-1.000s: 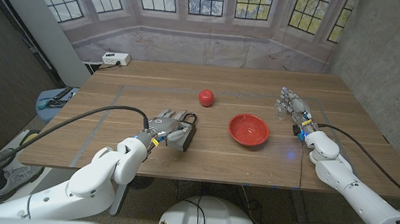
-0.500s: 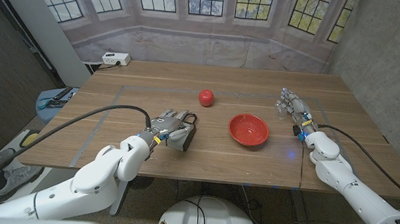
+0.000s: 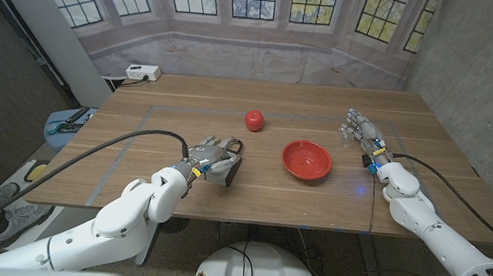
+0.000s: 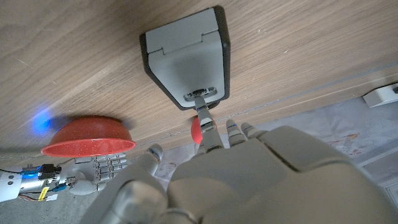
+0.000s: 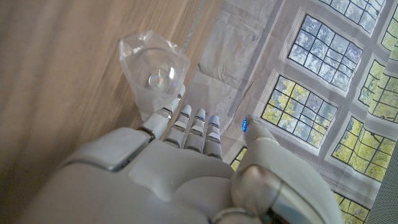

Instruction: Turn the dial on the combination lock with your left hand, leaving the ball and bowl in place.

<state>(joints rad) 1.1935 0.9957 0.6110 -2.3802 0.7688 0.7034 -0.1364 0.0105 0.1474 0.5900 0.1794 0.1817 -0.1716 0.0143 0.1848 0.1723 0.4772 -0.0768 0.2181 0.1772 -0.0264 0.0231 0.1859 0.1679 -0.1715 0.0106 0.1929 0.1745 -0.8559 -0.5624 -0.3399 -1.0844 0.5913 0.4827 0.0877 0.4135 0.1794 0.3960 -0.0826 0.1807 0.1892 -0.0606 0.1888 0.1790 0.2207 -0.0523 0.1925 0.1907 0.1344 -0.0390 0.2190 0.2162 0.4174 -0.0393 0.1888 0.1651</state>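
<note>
Head view: left hand point(image 3: 208, 159) apparently touches combination lock point(image 3: 226, 166); grip unclear. Right hand point(image 3: 359, 131) open.

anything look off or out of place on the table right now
Nothing looks spilled or damaged. The one stray item is a clear plastic cup by the right hand. The red bowl sits upright, and the red ball rests apart from it.
</note>
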